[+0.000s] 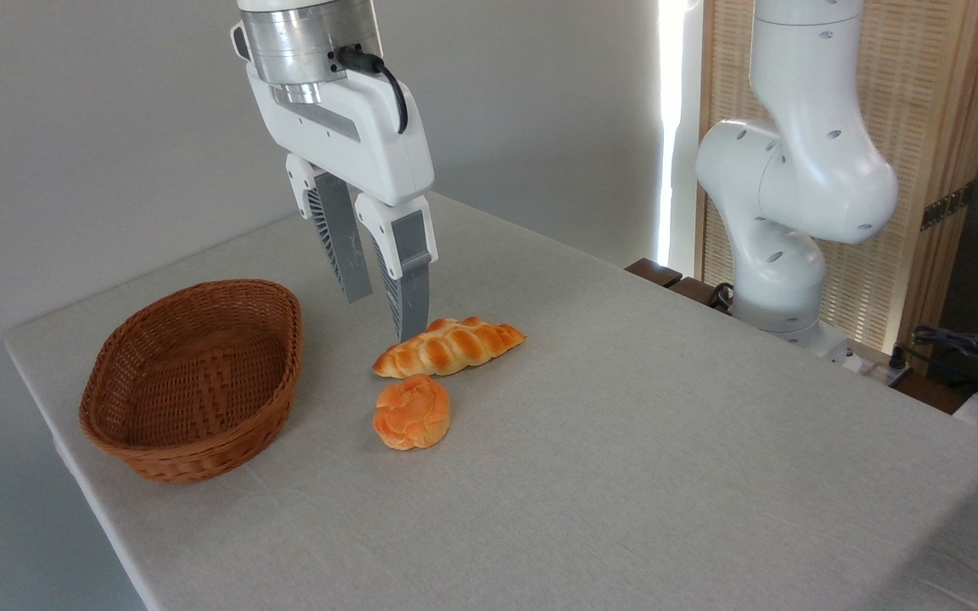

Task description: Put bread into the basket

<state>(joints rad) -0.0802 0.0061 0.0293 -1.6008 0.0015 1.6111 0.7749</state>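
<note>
The basket sat empty at the left of the table, near its left edge. To its right, above the table and slightly farther back, hung the gripper, its two fingers fully parted, a wide gap between them, holding nothing. The nearer fingertip appeared above or behind the left end of the loaf; whether it touched could not be told. The bun lay just in front of the loaf, close beside it, well apart from the basket. It looked light and soft, probably a squashy or foam piece with a lumpy, matte top that should not slip. A grasp across its round middle from above seemed best, with the fingers kept clear of the loaf.
</note>
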